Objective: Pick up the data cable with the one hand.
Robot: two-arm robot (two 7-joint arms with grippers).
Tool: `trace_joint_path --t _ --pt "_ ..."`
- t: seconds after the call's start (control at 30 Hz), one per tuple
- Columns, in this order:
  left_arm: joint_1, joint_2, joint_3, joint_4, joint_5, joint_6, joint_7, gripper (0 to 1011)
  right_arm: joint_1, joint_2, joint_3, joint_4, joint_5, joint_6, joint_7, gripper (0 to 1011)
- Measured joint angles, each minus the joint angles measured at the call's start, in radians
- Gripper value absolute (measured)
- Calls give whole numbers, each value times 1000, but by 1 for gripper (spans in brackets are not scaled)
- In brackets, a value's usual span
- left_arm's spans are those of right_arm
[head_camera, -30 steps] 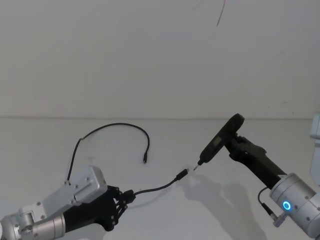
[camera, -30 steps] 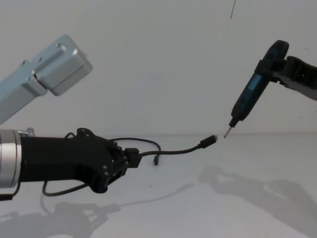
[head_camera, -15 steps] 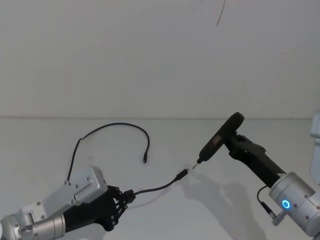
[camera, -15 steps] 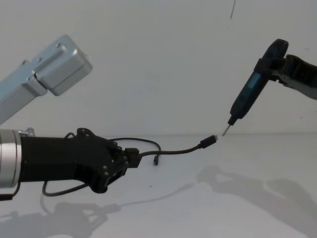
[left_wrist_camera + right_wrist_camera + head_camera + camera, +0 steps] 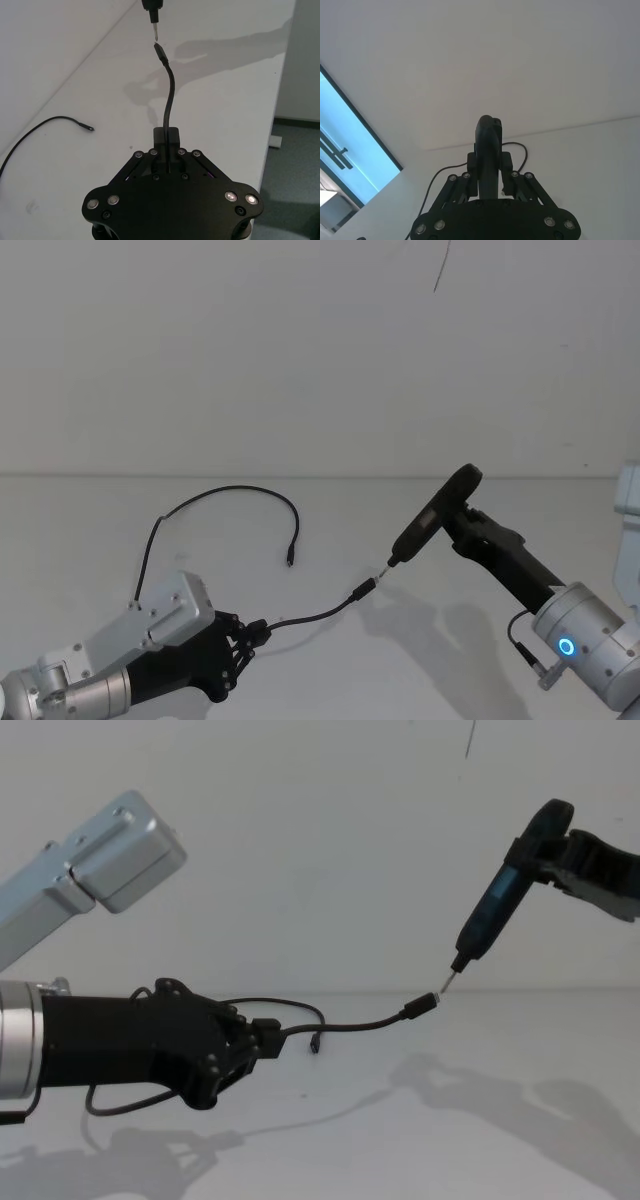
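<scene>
The data cable (image 5: 310,616) is a thin black cord. My left gripper (image 5: 258,628) is shut on it near one end and holds that stretch above the white table. The short free length arches forward to a small plug (image 5: 421,1007). The rest of the cord loops back over the table to its other plug (image 5: 290,560). In the left wrist view the cable (image 5: 167,100) rises straight out of the shut left gripper (image 5: 166,134). My right gripper (image 5: 462,525) is shut on a black-and-blue screwdriver-like tool (image 5: 490,915), whose metal tip is almost touching the raised plug.
The white table (image 5: 120,510) meets a plain white wall behind. Its edge (image 5: 275,125) drops to the floor in the left wrist view. A silver link of my left arm (image 5: 110,850) crosses the upper left of the chest view.
My right gripper has carried the tool to the left and slightly down, closing the gap between its tip and the raised plug. The left gripper and the cable have stayed put.
</scene>
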Motion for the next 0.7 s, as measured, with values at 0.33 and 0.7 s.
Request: trace_joint_path --t 0.33,0.7 --pt "0 0 0 0 0 0 0 39 8 2 -10 9 9 2 1 269" --pt "0 0 0 0 0 0 0 39 14 6 -20 15 15 0 0 269"
